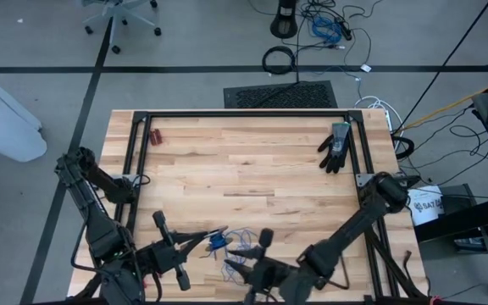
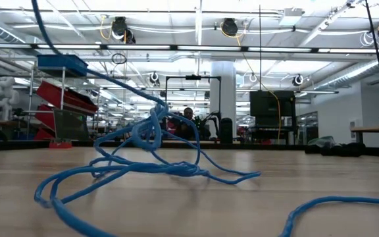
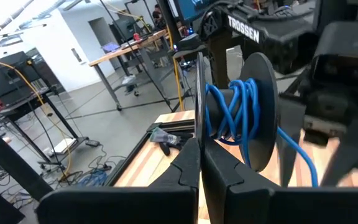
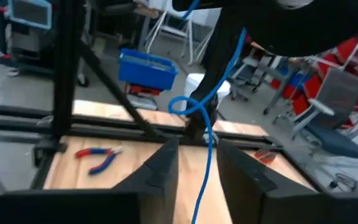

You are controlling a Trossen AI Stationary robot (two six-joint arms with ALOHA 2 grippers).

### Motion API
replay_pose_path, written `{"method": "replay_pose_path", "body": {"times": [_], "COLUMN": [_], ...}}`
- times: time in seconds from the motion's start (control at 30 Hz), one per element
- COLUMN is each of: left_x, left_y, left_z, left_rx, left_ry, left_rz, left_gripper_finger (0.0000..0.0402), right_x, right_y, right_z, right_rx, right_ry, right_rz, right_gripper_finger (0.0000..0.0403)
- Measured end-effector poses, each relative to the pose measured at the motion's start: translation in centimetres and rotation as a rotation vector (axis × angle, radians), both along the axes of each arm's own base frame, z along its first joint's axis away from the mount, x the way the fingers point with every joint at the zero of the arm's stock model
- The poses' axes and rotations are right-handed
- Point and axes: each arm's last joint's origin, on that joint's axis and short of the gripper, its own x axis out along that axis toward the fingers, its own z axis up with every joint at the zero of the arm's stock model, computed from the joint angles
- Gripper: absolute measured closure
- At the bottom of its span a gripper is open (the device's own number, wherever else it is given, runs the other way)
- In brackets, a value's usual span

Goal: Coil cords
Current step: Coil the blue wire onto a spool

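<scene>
High view: both arms reach in at the near edge of the table (image 1: 252,169). Left hand (image 1: 195,241) points toward centre; right hand (image 1: 242,264) sits just beside it. Blue cord (image 1: 237,244) lies loose on the wood between and around the two hands. Black glove (image 1: 335,146) far-right corner, small reddish-brown object (image 1: 156,135) far-left corner, both well apart from the work.

Low view: neither hand visible. Shows what overhead cannot: cord (image 2: 143,164) rises off the table in tangled loops, one strand running up and out at upper left, another end trailing along the wood at lower right.

Left wrist view: left hand (image 3: 201,168) fingers pressed together, clamped on the thin edge of a dark spool (image 3: 253,106). Cord (image 3: 232,112) wound several turns round the spool hub, one strand dropping off below. Glove (image 3: 163,137) seen beyond on the table.

Right wrist view: right hand (image 4: 197,163) fingers parted narrowly, a gap between them. Cord (image 4: 205,130) hangs down through that gap; contact w/ fingers cannot be told. Pliers (image 4: 98,155) lie on the wood beyond.
</scene>
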Motion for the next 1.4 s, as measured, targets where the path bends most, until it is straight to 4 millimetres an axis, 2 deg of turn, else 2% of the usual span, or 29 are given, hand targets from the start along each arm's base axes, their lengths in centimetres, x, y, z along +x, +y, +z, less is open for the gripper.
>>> {"method": "replay_pose_path", "body": {"times": [0.23, 0.47, 0.8, 0.93, 1.13, 1.3, 1.4], "left_x": [0.0, 0.0, 0.0, 0.0, 0.0, -0.3, -0.4], "left_y": [0.0, 0.0, 0.0, 0.0, 0.0, -0.2, -0.4], "left_z": [0.0, 0.0, 0.0, 0.0, 0.0, -0.1, -0.1], "left_rx": [0.002, 0.002, 0.001, 0.001, 0.002, 0.005, 0.005], "left_ry": [0.002, 0.001, 0.001, 0.001, 0.002, 0.004, 0.005], "left_rz": [-0.001, -0.001, -0.001, 0.000, -0.001, -0.011, -0.019], "left_gripper_finger": [0.0395, 0.0395, 0.0395, 0.0395, 0.0395, 0.0395, 0.0395], "right_x": [2.0, 2.7, 3.5, 3.7, 3.6, 2.0, 0.9], "right_y": [-0.1, 0.2, -1.1, -1.4, -1.2, 0.2, 1.0], "right_z": [-1.3, -2.3, -1.4, -1.5, -1.9, -2.2, -1.7], "right_rx": [0.014, 0.017, 0.008, 0.020, -0.002, -0.022, -0.042], "right_ry": [-0.097, -0.148, -0.219, -0.219, -0.183, -0.132, -0.114], "right_rz": [-0.028, -0.037, -0.067, -0.072, -0.090, -0.248, -0.309], "right_gripper_finger": [0.0248, 0.0251, 0.0259, 0.0286, 0.0391, 0.0398, 0.0400]}}
